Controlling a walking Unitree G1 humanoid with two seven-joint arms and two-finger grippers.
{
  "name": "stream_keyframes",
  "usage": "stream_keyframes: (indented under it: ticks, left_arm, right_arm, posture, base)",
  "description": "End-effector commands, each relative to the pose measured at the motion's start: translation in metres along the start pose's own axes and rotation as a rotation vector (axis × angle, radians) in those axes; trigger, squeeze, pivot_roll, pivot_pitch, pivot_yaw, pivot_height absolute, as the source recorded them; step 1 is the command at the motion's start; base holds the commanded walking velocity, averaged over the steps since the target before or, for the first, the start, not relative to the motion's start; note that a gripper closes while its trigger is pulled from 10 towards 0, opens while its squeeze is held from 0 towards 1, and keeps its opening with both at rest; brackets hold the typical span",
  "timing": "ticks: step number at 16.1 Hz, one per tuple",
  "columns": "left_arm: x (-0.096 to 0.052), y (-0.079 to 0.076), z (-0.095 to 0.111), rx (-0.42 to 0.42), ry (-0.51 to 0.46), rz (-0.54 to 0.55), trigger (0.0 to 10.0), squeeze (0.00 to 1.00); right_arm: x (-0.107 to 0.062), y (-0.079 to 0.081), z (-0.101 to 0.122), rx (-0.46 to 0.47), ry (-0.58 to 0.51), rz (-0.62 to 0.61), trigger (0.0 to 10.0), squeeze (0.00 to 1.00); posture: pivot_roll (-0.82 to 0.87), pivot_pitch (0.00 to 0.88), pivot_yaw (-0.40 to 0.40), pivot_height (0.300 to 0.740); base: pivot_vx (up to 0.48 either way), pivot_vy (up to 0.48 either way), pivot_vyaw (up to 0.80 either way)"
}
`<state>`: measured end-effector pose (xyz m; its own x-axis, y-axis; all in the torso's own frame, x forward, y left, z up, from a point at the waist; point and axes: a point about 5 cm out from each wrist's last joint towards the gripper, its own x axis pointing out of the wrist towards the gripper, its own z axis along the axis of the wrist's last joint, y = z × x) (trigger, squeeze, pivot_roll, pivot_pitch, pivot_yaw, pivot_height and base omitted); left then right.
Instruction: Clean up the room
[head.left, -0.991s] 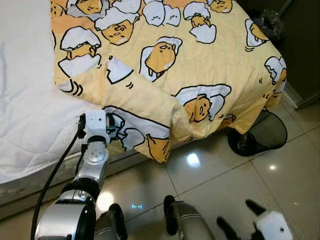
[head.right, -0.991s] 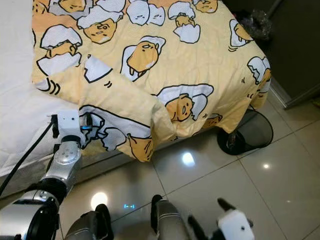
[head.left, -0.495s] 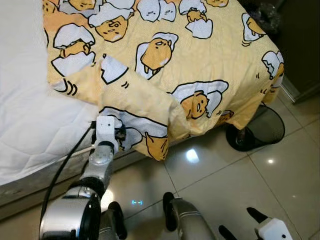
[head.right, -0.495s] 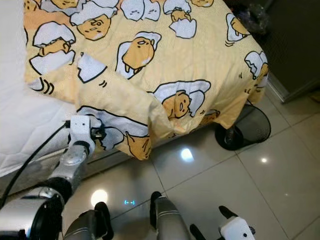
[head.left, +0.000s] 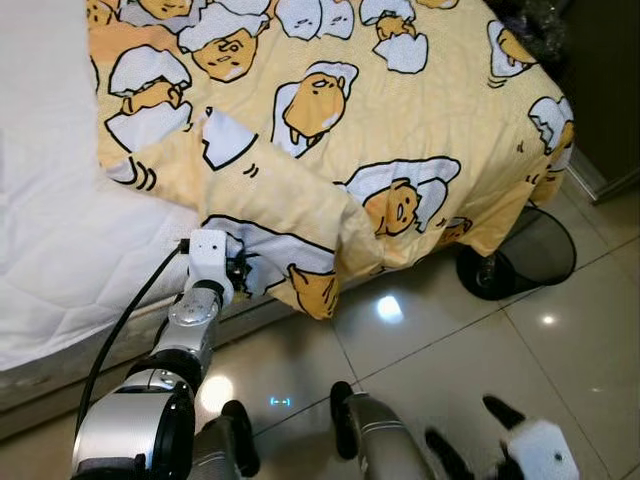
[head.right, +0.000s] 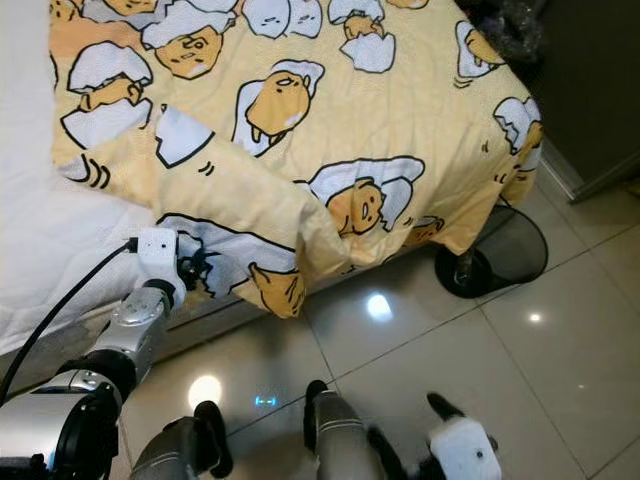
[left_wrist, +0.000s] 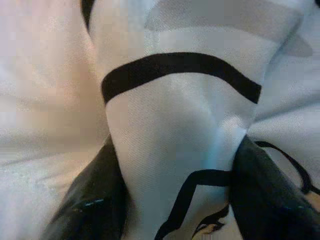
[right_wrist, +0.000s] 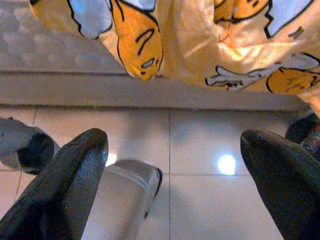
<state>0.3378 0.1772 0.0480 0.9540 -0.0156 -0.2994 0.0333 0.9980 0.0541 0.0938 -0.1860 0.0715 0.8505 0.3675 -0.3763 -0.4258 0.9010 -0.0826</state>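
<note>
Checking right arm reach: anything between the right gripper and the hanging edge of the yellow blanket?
Nothing visible. The right gripper hangs open over bare floor tile, with the blanket edge straight ahead. The left gripper is still open around a fold of that blanket.

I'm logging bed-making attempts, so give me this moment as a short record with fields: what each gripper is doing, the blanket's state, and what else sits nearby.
left gripper: open around a fold of the blanket at the bed's near edge
right gripper: open, low over the tiled floor, holding nothing
blanket: yellow cartoon print, spread over the bed, near corner folded back and hanging over the side
mattress: white quilted surface bare on the robot's left
nearby: black round mesh wastebasket on the floor by the bed corner
</note>
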Motion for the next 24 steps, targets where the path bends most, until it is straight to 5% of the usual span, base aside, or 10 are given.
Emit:
stream_keyframes:
  ticks: [1,5,12,13,24]
  left_arm:
    - [-0.006,-0.012,-0.02,-0.022,0.066,-0.077,0.0,0.0]
    - [-0.008,-0.028,-0.021,0.017,0.063,-0.225,0.0,0.0]
    - [-0.008,-0.016,-0.022,0.022,0.068,-0.182,0.0,0.0]
    - [-0.008,-0.013,-0.023,0.062,0.086,-0.162,10.0,0.0]
    - [-0.019,0.006,-0.045,0.122,0.149,-0.065,10.0,0.0]
  right_arm:
    - [-0.002,0.001,-0.002,0.029,0.022,-0.014,10.0,0.19]
    - [0.005,0.0,0.001,0.08,0.014,-0.046,10.0,0.2]
    - [0.013,0.0,-0.002,0.066,0.038,-0.028,10.0,0.2]
    - [0.015,-0.001,-0.003,0.066,0.04,-0.027,10.0,0.19]
    - [0.026,-0.001,-0.008,0.047,0.042,0.015,10.0,0.19]
  posture:
    - [-0.46,0.324,-0.065,0.74]
    - [-0.44,0.322,-0.049,0.74]
    - [-0.43,0.308,-0.047,0.74]
    - [-0.43,0.299,-0.045,0.74]
    - [-0.4,0.242,-0.046,0.74]
  base:
    - [0.0,0.0,0.0]
    - [0.0,0.0,0.0]
    - [0.0,0.0,0.0]
    - [0.0,0.0,0.0]
    - [-0.087,0.0,0.0]
